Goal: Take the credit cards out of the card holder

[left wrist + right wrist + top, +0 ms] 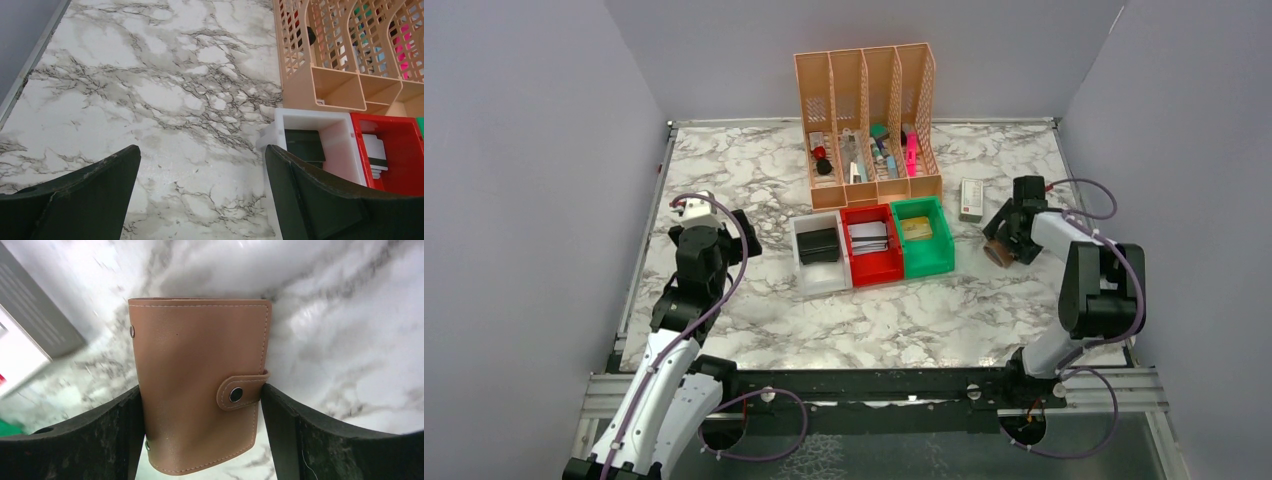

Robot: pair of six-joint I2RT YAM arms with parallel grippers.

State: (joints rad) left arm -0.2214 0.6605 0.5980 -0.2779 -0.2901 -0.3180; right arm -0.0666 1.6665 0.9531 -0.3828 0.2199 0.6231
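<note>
So the right gripper (200, 390) is holding the card holder (190, 350) across its width. Its fingers (100, 440) are spread wide but are sitting against both long edges, and going by the wrist view I'd say it has the thing pinched, though only lightly. It's all happening over the right side of the marble table (904, 320), past the green bin (929, 262) and near a small white box (971, 199).

The left gripper (202, 150) is hanging wide open with nothing in it. It's over bare marble beside the white bin (305, 117), well apart from the action.

What's worrying me:

- The snap strap (240, 392) is buttoned shut and no credit cards are showing at all. Nothing is coming out until that snap gets popped.
- The right-hand finger is pressing right by the strap, so it may be blocking access to the snap.
- It's soft leather-looking stuff gripped by its thin edges. Squeeze harder and it's probably bowing and squirting out, squeeze less and it's sliding.
- If the other arm tugs the strap, the holder is likely twisting in that edge grip.
- Once it's open, loose cards could be spilling out together or dropping toward the bins.
</note>
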